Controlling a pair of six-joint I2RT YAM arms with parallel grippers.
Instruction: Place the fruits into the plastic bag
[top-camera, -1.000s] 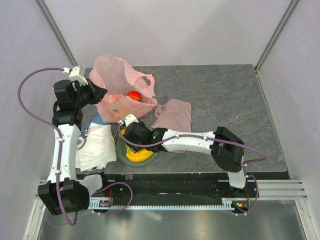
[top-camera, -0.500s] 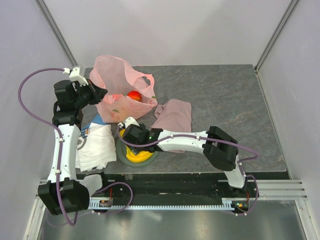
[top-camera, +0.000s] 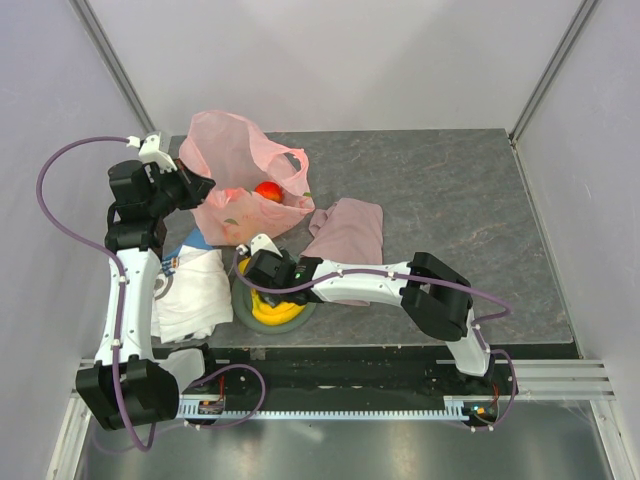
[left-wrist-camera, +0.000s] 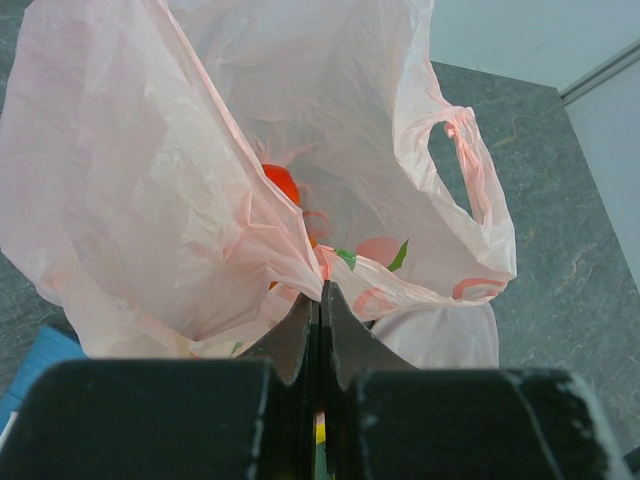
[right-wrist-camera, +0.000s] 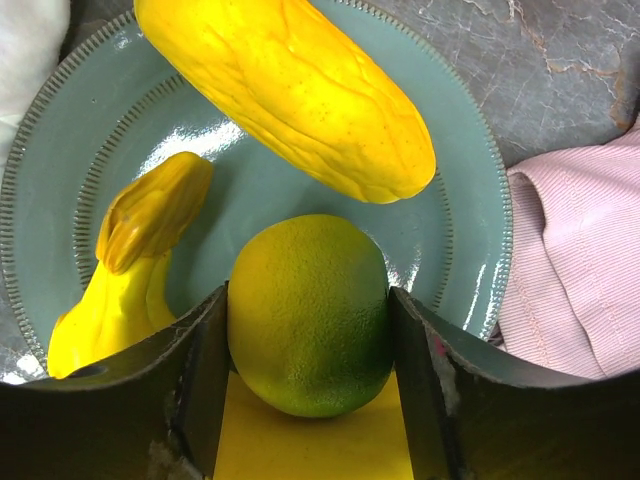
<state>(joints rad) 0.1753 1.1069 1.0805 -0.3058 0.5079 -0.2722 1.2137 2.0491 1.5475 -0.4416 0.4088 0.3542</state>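
Observation:
The pale-pink plastic bag (top-camera: 235, 160) stands at the back left, its mouth held up by my left gripper (left-wrist-camera: 320, 290), which is shut on the bag's rim (left-wrist-camera: 300, 265). A red round fruit (top-camera: 267, 191) shows inside the bag (left-wrist-camera: 282, 185). On the grey-green plate (right-wrist-camera: 470, 200) lie a yellow oblong fruit (right-wrist-camera: 290, 90), a bunch of bananas (right-wrist-camera: 130, 270) and a small green-yellow fruit (right-wrist-camera: 310, 315). My right gripper (right-wrist-camera: 308, 295) reaches down over the plate (top-camera: 243, 312), both fingers pressed against the sides of the green-yellow fruit, which rests on the bananas.
A dusty-pink cloth (top-camera: 350, 232) lies just right of the plate, touching its rim (right-wrist-camera: 580, 260). A white cloth (top-camera: 190, 295) over a blue item lies to the plate's left. The grey table's right half (top-camera: 460, 210) holds nothing.
My right gripper has slid a little left and lower over the plate, and its fingers have narrowed onto the green-yellow fruit. The left arm and the bag have not moved.

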